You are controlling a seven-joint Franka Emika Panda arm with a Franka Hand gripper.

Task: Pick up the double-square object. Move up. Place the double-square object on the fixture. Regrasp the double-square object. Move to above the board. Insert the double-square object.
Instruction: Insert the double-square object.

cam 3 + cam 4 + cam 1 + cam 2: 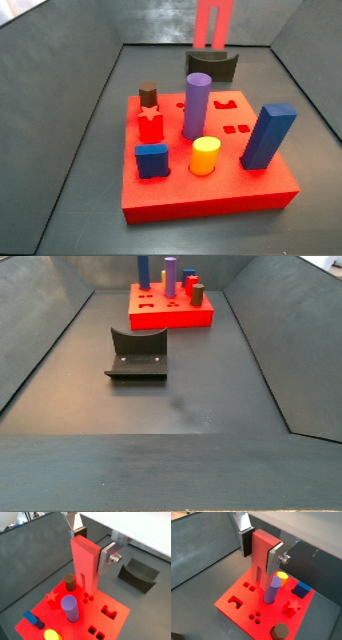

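The gripper [87, 549] clamps the flat red-pink double-square object [84, 562] upright between its jaws, above the red board [244, 612].

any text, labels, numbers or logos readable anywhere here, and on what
None: no view shows a word, number, label or logo.
The board is plain red, its pegs plain coloured.
The double-square object, held in the gripper above the board, is unmarked.
The fixture is plain dark.
The bolt head on the gripper is too small to show any stamp.
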